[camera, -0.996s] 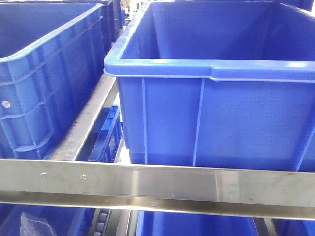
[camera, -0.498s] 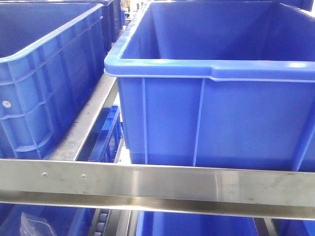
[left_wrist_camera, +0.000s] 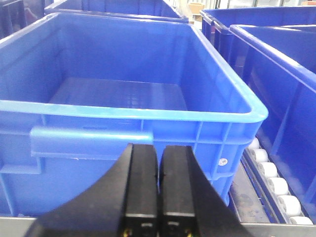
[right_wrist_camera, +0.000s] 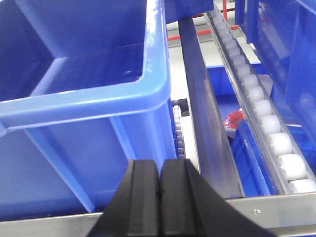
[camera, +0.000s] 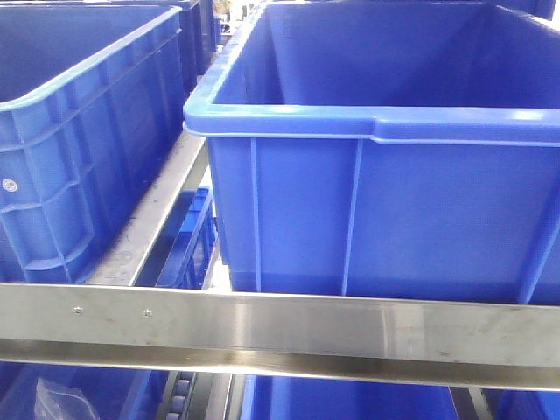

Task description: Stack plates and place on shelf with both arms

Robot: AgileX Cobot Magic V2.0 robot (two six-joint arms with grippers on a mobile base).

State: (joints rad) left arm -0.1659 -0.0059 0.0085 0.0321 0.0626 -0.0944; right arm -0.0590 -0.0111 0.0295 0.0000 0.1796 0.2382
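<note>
A: Start with the tool. What is the left tool (left_wrist_camera: 158,197) doing?

B: Its two angular black fingers are pressed flat together with only a thin seam between them, and nothing is held. It sits near, in front of a big blue plastic crate (left_wrist_camera: 123,98) whose inside is bare. The right tool (right_wrist_camera: 159,197) is the same: fingers closed against each other, gripping nothing, just before the near corner of another big blue plastic crate (right_wrist_camera: 98,84).

A: And the shelf?

B: The brushed stainless-steel shelf (camera: 289,328) shows best in the front view. Its flat front rail runs left to right across the near edge, with two small rivets towards its left end. A large blue crate (camera: 385,175) stands on the tier behind the rail, to the right, and a second blue crate (camera: 79,149) stands to the left, with a steel strip running far between them.

A: Anything smaller?

B: A row of white rollers (right_wrist_camera: 266,113) runs along the right side in the right wrist view, and a small red object (right_wrist_camera: 236,118) lies below them, too unclear to name. No white plates show in any view, so I cannot tell where they are.
</note>
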